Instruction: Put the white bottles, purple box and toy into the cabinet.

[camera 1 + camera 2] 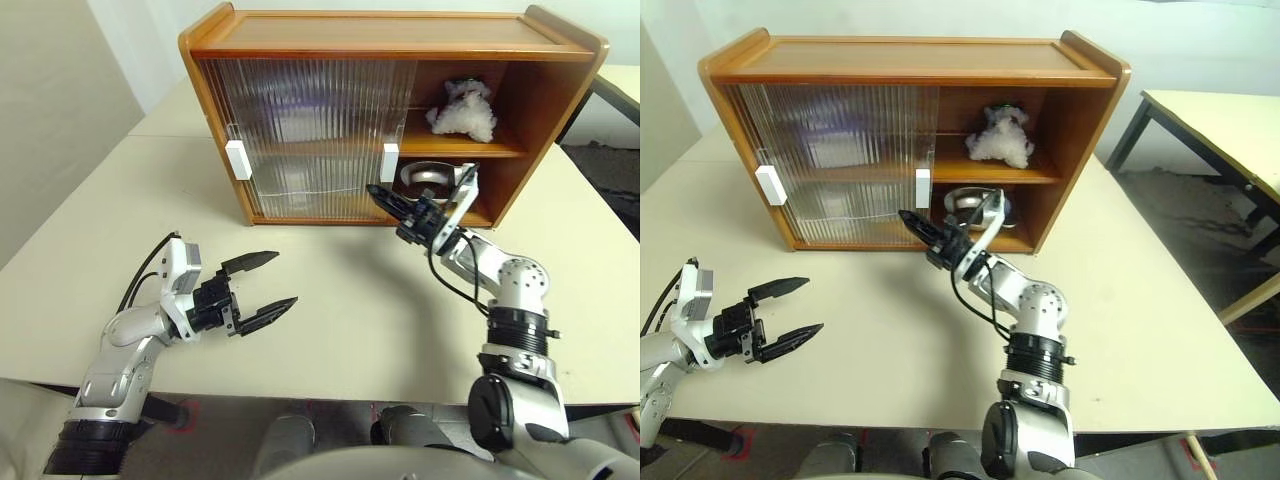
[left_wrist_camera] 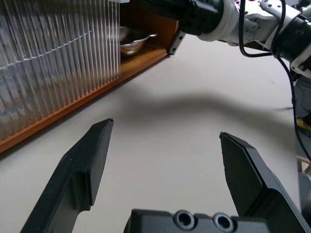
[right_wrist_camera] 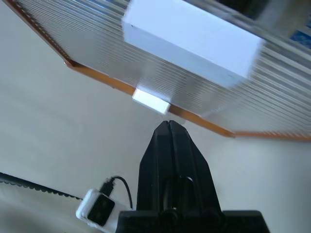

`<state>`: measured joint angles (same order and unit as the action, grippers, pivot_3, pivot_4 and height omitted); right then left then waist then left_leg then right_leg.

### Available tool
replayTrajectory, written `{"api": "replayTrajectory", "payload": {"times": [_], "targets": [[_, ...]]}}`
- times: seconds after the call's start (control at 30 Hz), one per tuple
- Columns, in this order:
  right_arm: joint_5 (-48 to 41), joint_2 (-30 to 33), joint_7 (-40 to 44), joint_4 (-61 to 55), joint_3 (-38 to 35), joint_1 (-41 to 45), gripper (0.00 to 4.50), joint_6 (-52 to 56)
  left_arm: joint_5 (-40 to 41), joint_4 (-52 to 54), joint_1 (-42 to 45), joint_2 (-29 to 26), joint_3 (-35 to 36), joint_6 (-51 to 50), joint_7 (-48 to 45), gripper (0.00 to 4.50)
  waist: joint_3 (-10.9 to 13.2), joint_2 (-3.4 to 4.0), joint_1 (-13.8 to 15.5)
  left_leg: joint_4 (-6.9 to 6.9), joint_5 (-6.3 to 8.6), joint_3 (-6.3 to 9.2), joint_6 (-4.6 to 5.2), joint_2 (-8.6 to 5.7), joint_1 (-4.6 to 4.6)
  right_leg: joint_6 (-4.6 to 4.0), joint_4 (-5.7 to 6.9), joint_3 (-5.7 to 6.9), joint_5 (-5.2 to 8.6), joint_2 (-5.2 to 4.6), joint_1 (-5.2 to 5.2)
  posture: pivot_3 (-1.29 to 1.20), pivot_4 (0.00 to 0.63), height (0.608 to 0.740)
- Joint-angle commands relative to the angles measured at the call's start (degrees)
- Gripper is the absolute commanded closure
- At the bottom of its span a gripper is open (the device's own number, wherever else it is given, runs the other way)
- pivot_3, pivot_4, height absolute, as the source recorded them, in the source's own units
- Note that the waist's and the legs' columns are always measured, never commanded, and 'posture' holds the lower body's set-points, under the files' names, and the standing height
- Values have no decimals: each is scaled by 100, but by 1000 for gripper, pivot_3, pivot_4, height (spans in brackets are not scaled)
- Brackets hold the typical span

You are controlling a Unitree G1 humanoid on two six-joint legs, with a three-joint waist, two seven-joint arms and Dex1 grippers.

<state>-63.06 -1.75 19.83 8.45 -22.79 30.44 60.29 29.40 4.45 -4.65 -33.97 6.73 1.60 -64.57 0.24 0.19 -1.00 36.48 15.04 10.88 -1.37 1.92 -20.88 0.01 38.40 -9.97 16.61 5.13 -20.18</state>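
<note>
The honey-brown wooden two-shelf cabinet (image 1: 390, 45) stands at the bench's (image 1: 330, 320) twelve o'clock edge, its ribbed translucent doors covering the left part, with the white plush toy (image 1: 462, 110) on the upper shelf at about one o'clock and a shiny metal bowl (image 1: 425, 178) below it; the bottles and purple box cannot be made out. The right end effector (image 1: 385, 196), fingers pressed together and empty, sits just beside the inner door's white rectangular handle (image 1: 390, 161), while the left end effector (image 1: 262, 283) hangs at eight o'clock with fingers wide apart. Judging from this, the step is closing the door: the tip should press squarely against the handle's edge and push level along the track toward three o'clock, without lifting or twisting.
</note>
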Motion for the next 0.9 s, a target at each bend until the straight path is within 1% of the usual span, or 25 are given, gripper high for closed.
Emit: {"api": "replayTrajectory", "payload": {"times": [0.03, 0.17, 0.23, 0.3, 0.37, 0.43, 0.6, 0.7, 0.83, 0.9], "targets": [[108, -85, -135, -30, 90, 174, 4481, -368, -19, 43, -5, -1, 51, 37, 28, 0, -2, -3, 13, -1, 0, 0, 0, 2, 0, 1, 0, 0, 1, 4, 1, 29, 11, 740], [162, -274, -466, 165, -137, 448, 4481, -1150, -32, 28, -35, 2, 43, 64, 38, 0, -2, -2, 35, -4, 1, 0, 1, 10, 1, 2, -1, -1, 6, 6, 0, 32, 11, 740], [149, -281, -579, 264, -190, 520, 4481, -1371, -34, 31, -39, 8, 40, 68, 53, 0, -3, -4, 56, -3, 1, -2, 1, 21, 2, -2, -1, 0, 5, 9, 1, 36, 11, 740], [130, -256, -641, 300, -176, 525, 4481, -1443, -33, 29, -40, 11, 38, 75, 65, 0, -4, -5, 72, -2, 1, -1, 1, 28, 4, -14, 0, 3, 2, 9, 0, 37, 10, 740], [141, -229, -730, 292, -151, 507, 4481, -1479, -33, 30, -46, 13, 36, 84, 72, 0, -4, -6, 77, -2, 1, -1, 1, 37, 5, -56, 0, 4, 9, 8, 0, 37, 10, 740], [173, -205, -846, 262, -138, 495, 4481, -1519, -36, 23, -45, 11, 39, 92, 73, 0, -4, -6, 84, -3, 1, 2, 1, 41, 6, -78, 1, 7, 9, 10, 0, 37, 10, 740], [152, -226, -1145, 120, -141, 508, 4481, -1648, -36, -13, -25, -3, 34, 97, 46, 0, -5, -7, 104, 2, -6, 5, 2, 39, 7, -80, 1, 6, -20, 19, 1, 24, 11, 740], [193, -226, -1279, -63, -33, 446, 4481, -1642, -45, -59, 13, 5, 13, 108, 25, 0, -5, -7, 107, 16, -8, 8, 1, 38, 13, -84, 1, 4, -27, 16, -23, 22, 12, 740], [421, -140, -1253, -231, 212, 314, 4481, -1649, -51, -109, 66, 23, -12, 125, 3, 0, -6, -7, 89, 19, -8, 8, 1, 41, 5, -94, 1, 4, -35, 14, -33, 17, 10, 740], [735, 29, -1078, -248, 467, 273, 4481, -1703, -54, -115, 76, 27, -17, 129, 0, 0, -9, -10, 82, 17, -7, 8, 1, 44, 0, -96, 1, 3, -36, 18, -38, 18, 8, 740]]}}
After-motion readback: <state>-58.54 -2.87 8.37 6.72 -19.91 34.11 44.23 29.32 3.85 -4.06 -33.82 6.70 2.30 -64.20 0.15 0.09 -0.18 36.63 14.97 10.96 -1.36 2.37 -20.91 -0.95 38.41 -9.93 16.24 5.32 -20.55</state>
